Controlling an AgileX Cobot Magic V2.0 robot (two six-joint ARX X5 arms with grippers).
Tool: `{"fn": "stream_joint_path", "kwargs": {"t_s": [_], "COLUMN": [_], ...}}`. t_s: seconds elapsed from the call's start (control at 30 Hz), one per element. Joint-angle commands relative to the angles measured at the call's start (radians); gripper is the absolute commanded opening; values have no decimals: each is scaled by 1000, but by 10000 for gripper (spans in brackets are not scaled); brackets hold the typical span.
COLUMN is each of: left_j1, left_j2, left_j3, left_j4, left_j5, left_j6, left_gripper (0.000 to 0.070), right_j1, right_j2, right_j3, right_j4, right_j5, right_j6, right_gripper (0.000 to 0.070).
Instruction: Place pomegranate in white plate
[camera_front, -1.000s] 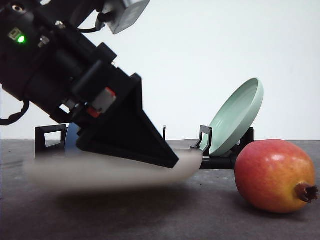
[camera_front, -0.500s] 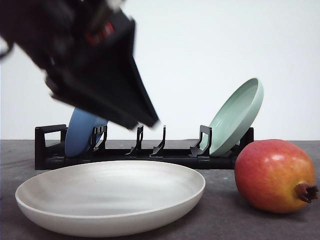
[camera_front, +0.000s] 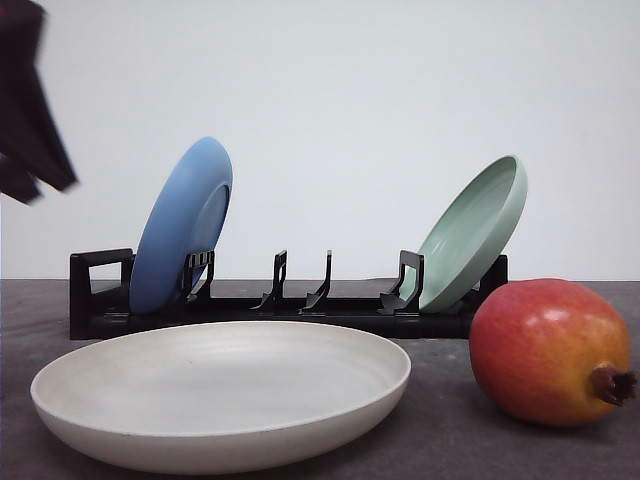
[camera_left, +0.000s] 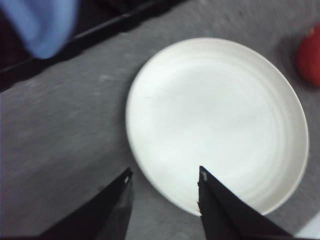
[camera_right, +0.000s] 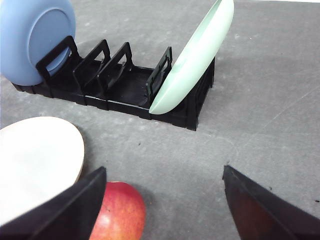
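Left end effector (camera_left: 162, 182) has pulled up and away from white plate (camera_front: 220, 395); fingers spread, nothing held. Plate, a second ago blurred beneath it, now rests flat on counter (camera_front: 440, 440), just under and ahead of its fingertips. Pomegranate (camera_front: 553, 352) on counter close beside plate rim, not in it. Right end effector (camera_right: 162, 200) hovers open and empty, pomegranate beside one finger, not yet centred between fingers. Judgement: plate staged; next step is right-arm grasp of fruit.
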Motion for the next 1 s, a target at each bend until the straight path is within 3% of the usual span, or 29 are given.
{"fn": "stream_joint_path", "kwargs": {"t_s": [0.0, 0.07, 0.3, 0.43, 0.57, 0.7, 0.83, 0.97], "left_j1": [49, 122, 338, 415, 439, 439, 439, 439], "left_j2": [-22, -62, -171, -228, -267, -275, -275, -275], "left_j3": [11, 11, 10, 10, 10, 10, 10, 10], "left_j4": [-8, -23, -97, -104, -103, -103, -102, -102], "left_j5": [28, 73, 138, 138, 138, 137, 137, 137], "left_j6": [6, 7, 44, 59, 58, 58, 58, 58], "left_gripper": [291, 363, 363, 362, 360, 360, 359, 359], "right_j1": [5, 5, 5, 5, 6, 25, 71, 147], "right_j2": [2, 2, 4, 26, 95, 200, 332, 453], "right_j3": [14, 14, 14, 14, 14, 17, 40, 84], "right_j4": [7, 0, -52, -61, -65, -67, -80, -80], "right_j5": [0, 0, -7, -84, -179, -210, -207, -103], "right_j6": [10, 11, 75, 153, 240, 275, 273, 253], "right_gripper": [469, 469, 469, 469, 469, 470, 471, 500]}}
